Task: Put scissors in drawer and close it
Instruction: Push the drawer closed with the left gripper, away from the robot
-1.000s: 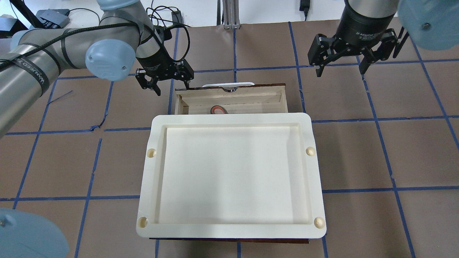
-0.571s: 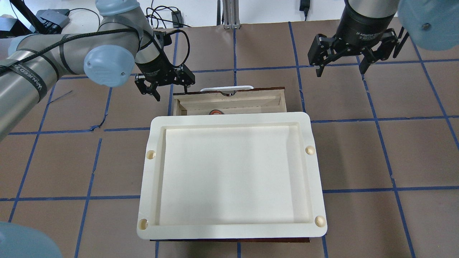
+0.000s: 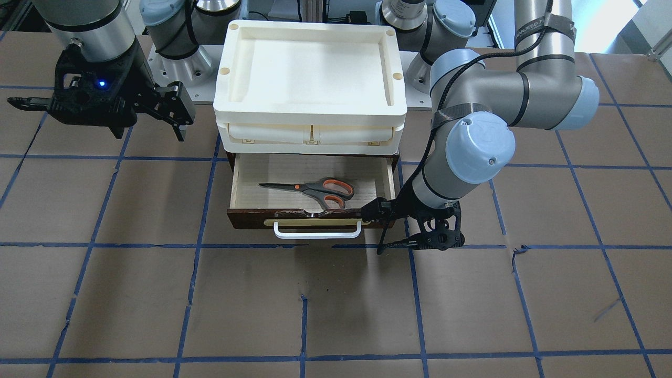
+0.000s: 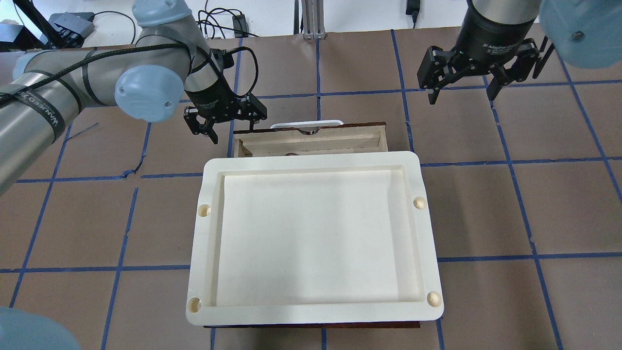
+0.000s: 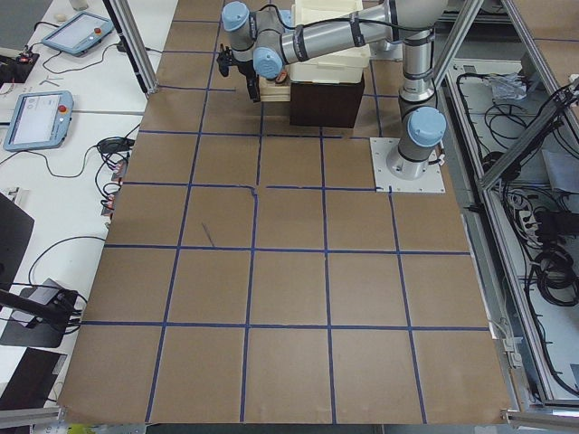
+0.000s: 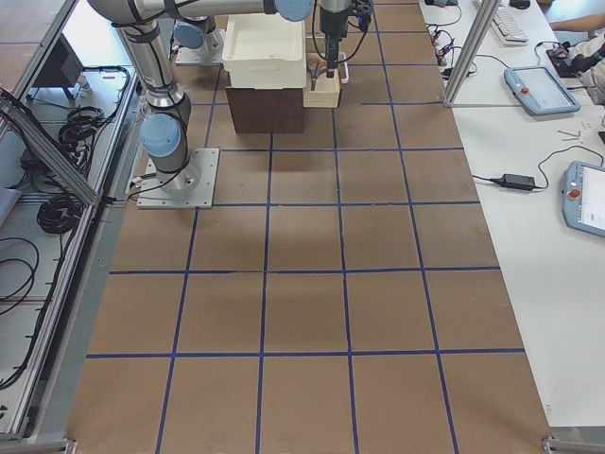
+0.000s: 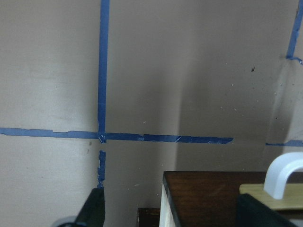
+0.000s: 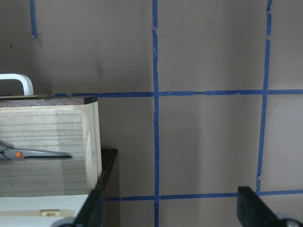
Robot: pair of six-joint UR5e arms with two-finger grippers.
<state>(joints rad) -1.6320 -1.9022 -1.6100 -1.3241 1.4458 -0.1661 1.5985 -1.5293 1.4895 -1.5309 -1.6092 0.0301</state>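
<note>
Scissors [image 3: 315,190] lie in part-open drawer [image 3: 252,219]. Left fingers [image 3: 379,208], spread and empty, sit at its front corner; right fingers [image 4: 431,90] likewise, well apart. Off-centre push could skew, jam it.

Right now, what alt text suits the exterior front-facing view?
The scissors lie in the open drawer beneath a cream tray-topped unit. The open left gripper is at the drawer's front corner; the open right gripper hangs apart.

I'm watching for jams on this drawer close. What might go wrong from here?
The left gripper sits at one front corner of the drawer, off centre, so a push there may skew and bind it. Open, it is also near the white handle and might snag it.
</note>
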